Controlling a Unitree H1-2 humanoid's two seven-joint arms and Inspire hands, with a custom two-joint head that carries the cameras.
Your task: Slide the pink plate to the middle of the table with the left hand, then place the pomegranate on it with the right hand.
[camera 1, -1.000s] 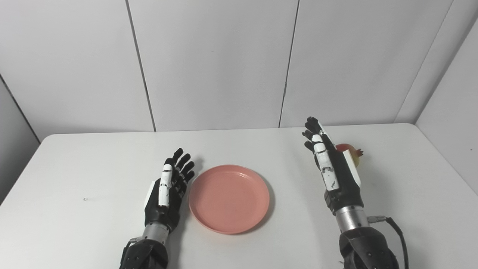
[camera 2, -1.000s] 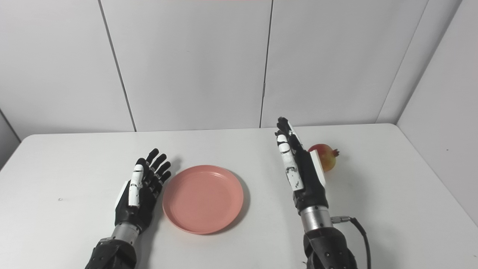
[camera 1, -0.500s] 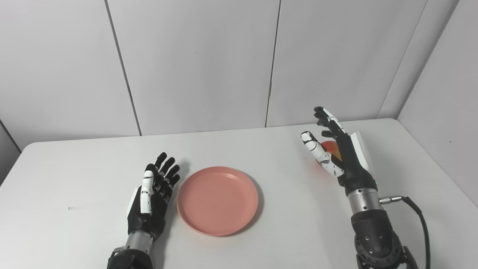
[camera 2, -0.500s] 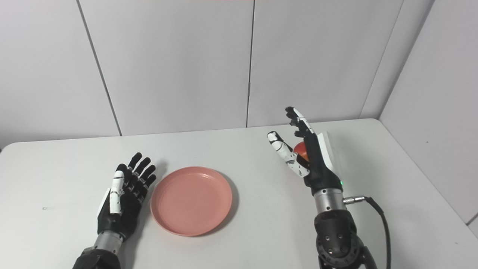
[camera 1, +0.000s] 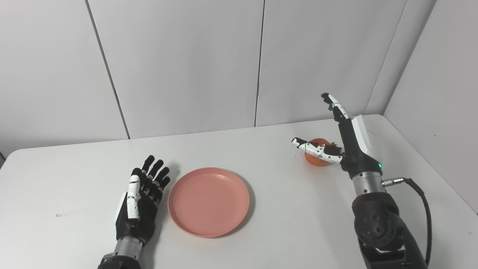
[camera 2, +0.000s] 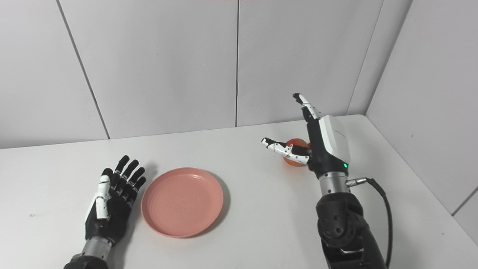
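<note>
On the counter, plate lying near the middle. Left hand held on edge just beside its rim, fingers spread, empty. Right hand open around the pomegranate far right, thumb in front, fingers raised. Best to curl evenly before lifting.

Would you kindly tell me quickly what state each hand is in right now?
Left hand: open, empty, beside the round pink plate.
Right hand: open, fingers spread around the red-orange pomegranate, not yet gripping.

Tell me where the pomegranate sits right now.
The pomegranate sits on the table's far right, just behind the open right hand, well right of the pink plate.
</note>
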